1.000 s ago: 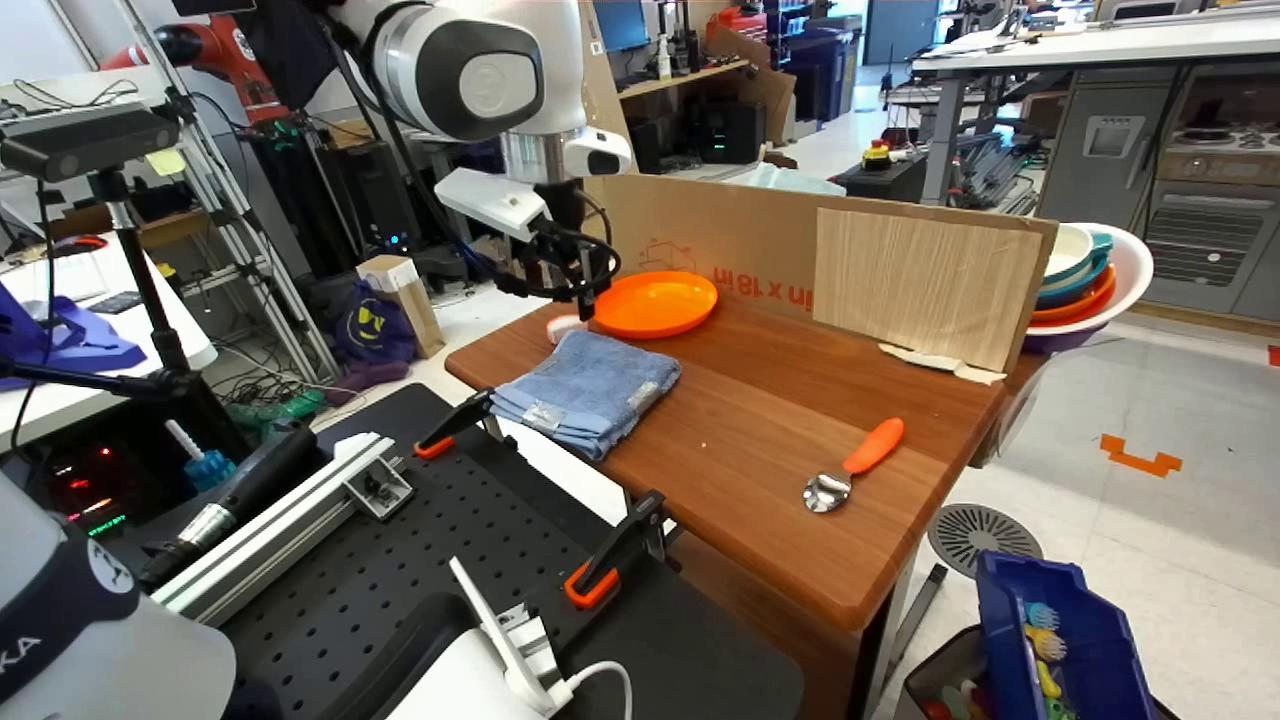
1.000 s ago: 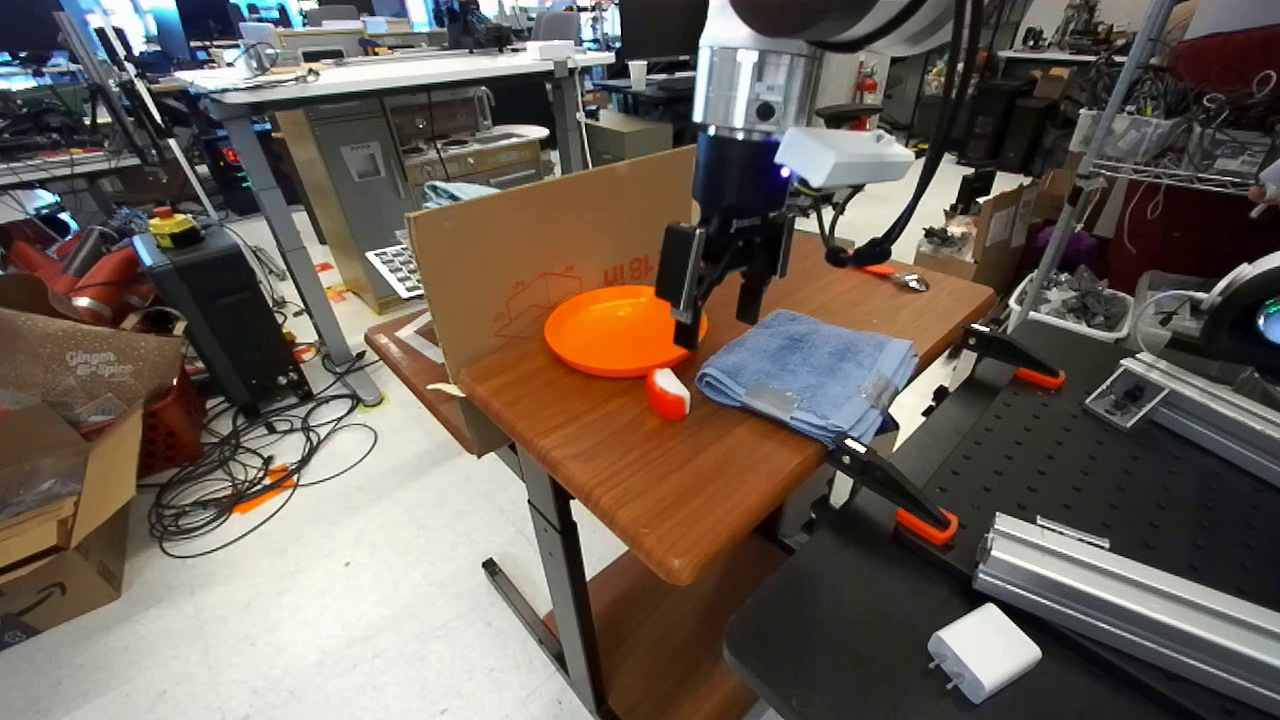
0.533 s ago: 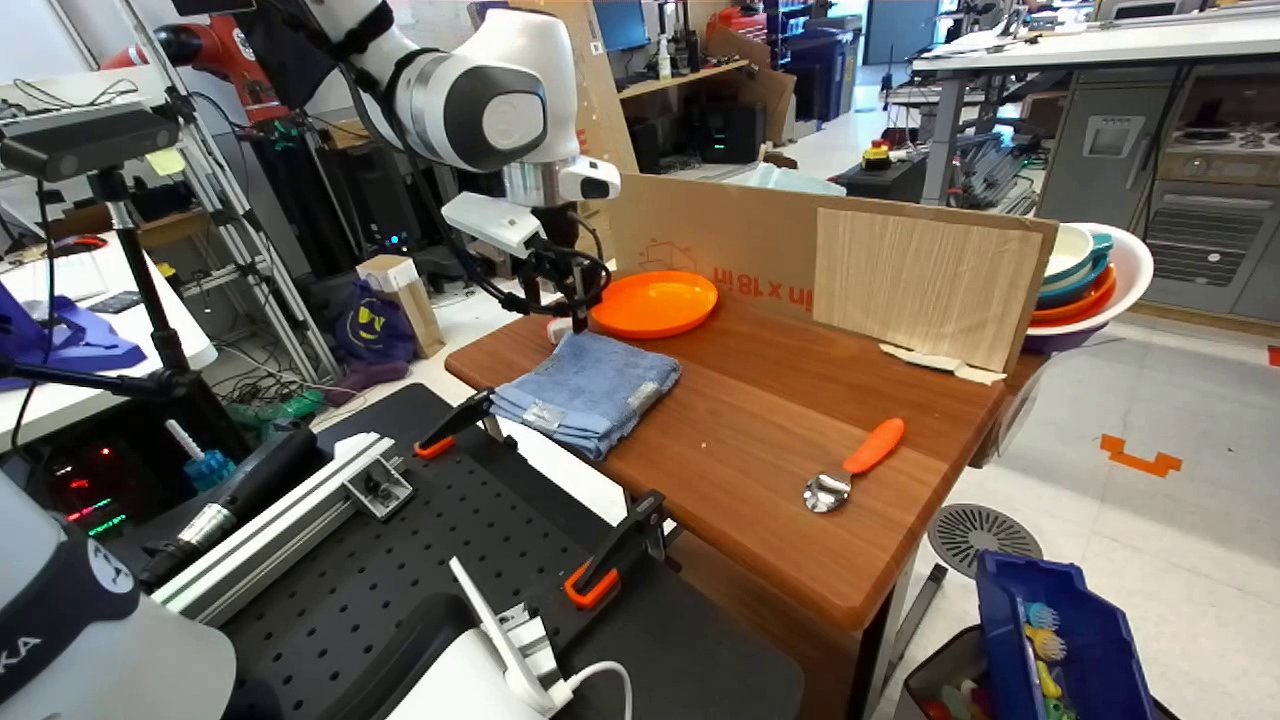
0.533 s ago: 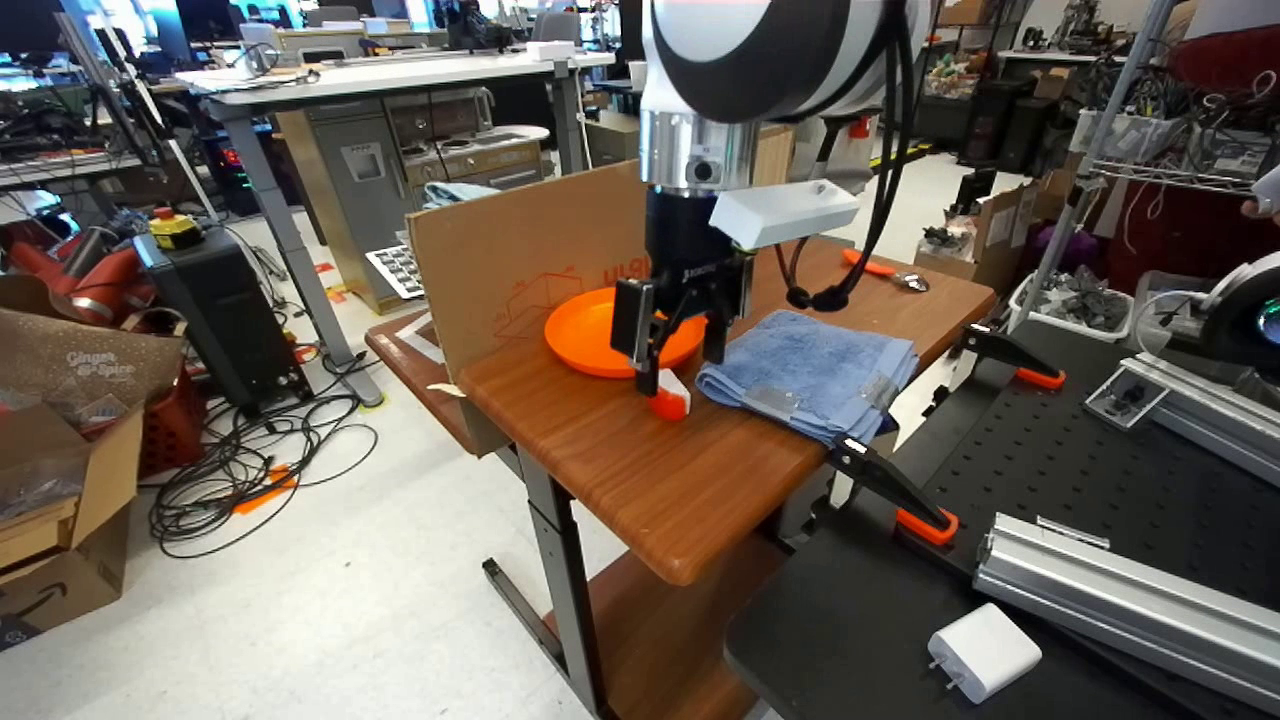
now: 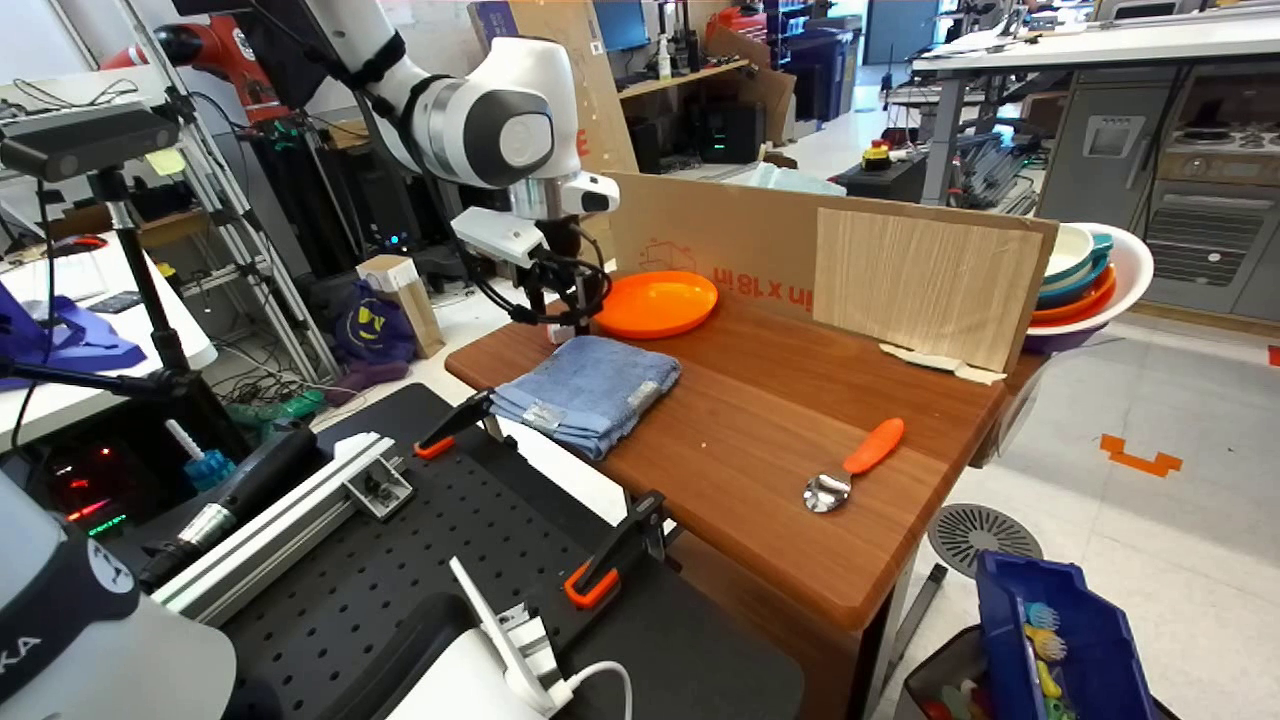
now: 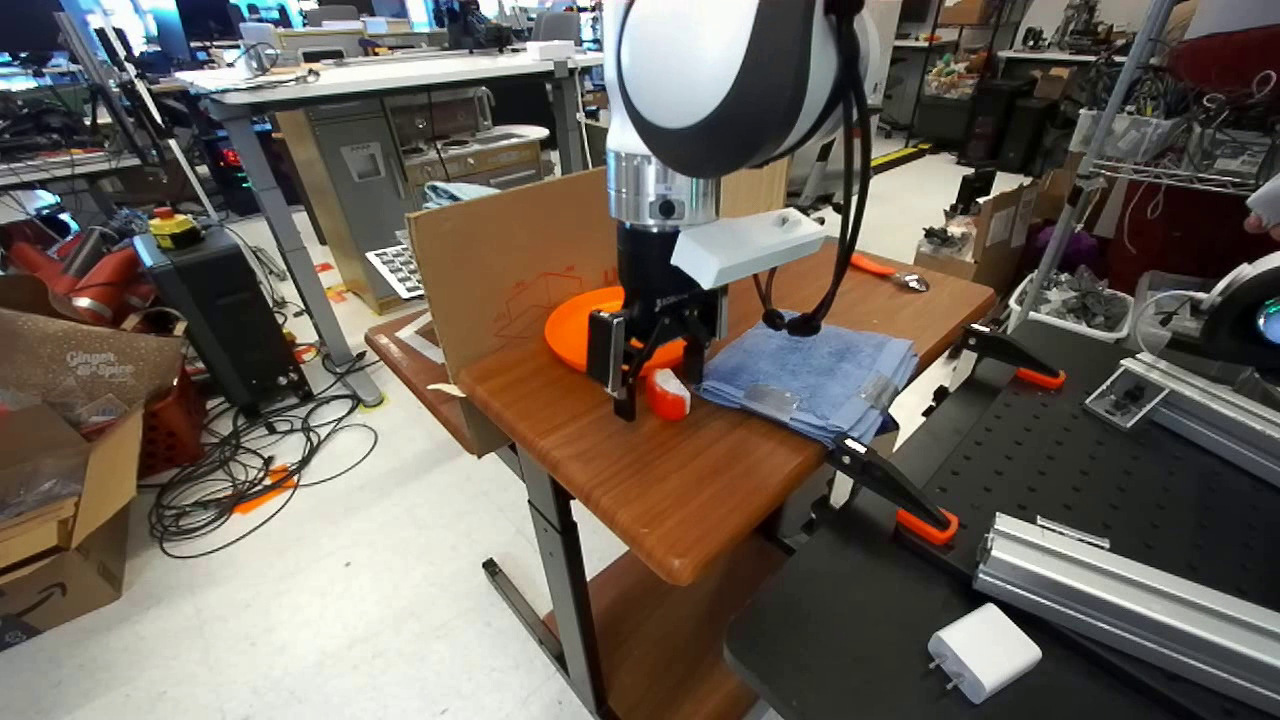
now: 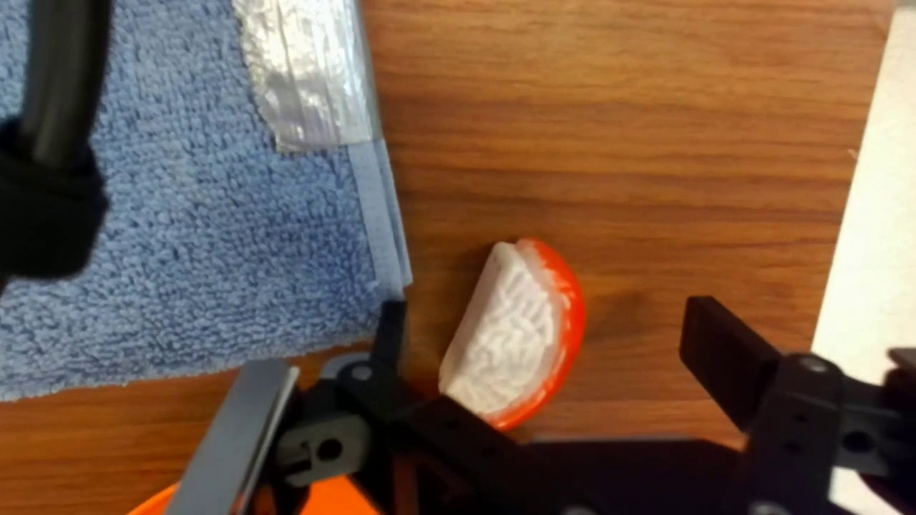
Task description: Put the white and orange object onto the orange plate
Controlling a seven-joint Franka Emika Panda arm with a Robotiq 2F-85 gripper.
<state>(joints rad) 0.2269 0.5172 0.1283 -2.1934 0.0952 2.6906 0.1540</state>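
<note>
The white and orange object (image 7: pixel 512 336), a half-round wedge with a white face and orange-red rind, lies on the wooden table in the wrist view. It also shows in both exterior views (image 6: pixel 668 396) (image 5: pixel 555 334). My gripper (image 7: pixel 549 315) is open, low over the table, with one fingertip on each side of the object and gaps to both. The gripper (image 6: pixel 660 392) also shows in an exterior view. The flat orange plate (image 5: pixel 660 304) stands beside the object, against the cardboard; the gripper partly covers the plate (image 6: pixel 572 335) in an exterior view. Only its edge shows in the wrist view.
A folded blue cloth (image 6: pixel 810 370) lies close beside the object and one finger. A cardboard wall (image 5: pixel 760 250) stands behind the plate. A spoon with an orange handle (image 5: pixel 872 448) lies farther along the table. Clamps (image 6: pixel 890 485) grip the near edge.
The arm has moved down and sideways, away from above the cloth and plate edge, so the open fingers now stand on both sides of the object. The object and plate have not moved.
</note>
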